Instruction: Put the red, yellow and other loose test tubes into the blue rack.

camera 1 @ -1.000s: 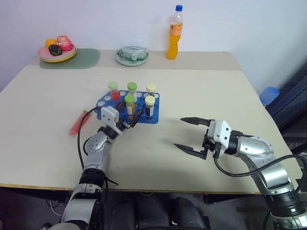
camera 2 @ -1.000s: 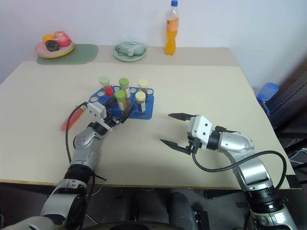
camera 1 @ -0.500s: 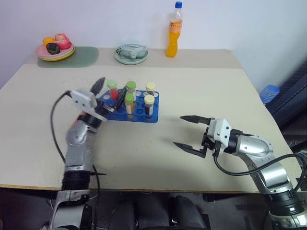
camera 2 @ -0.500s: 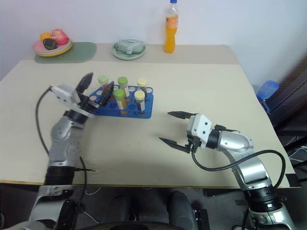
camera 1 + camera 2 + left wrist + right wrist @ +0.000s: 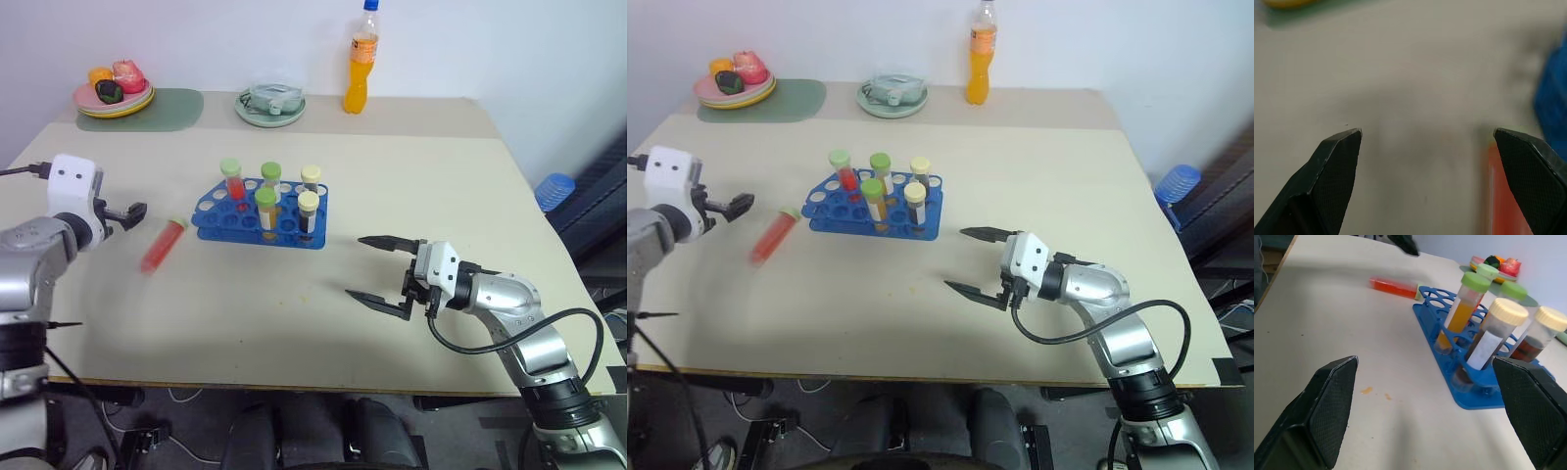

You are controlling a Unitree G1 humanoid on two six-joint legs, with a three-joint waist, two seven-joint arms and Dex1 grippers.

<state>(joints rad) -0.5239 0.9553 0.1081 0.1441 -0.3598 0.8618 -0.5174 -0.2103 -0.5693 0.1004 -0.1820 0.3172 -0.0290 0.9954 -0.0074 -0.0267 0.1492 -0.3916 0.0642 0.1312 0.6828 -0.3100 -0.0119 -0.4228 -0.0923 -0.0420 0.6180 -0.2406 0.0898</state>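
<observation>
The blue rack [image 5: 217, 219] stands mid-table with several capped tubes upright in it, one of them holding yellow-orange liquid [image 5: 1458, 316]. A loose red tube [image 5: 163, 245] lies flat on the table just left of the rack. My left gripper [image 5: 132, 210] hovers left of that tube, apart from it, open and empty; the left wrist view shows its fingers wide apart [image 5: 1426, 133], with the red tube [image 5: 1496, 196] and the blue rack [image 5: 1552, 93] off to one side. My right gripper [image 5: 357, 267] is open and empty, held right of the rack and pointing toward it.
At the table's back edge stand an orange drink bottle [image 5: 360, 64], a pale green dish [image 5: 269, 106] and a plate of fruit [image 5: 115, 95] on a green mat. A blue container [image 5: 554, 191] sits off the table's right side.
My left arm has swung away from the rack's front-left corner, out to the left and up, past the red tube. The red tube and the right gripper have stayed put.
</observation>
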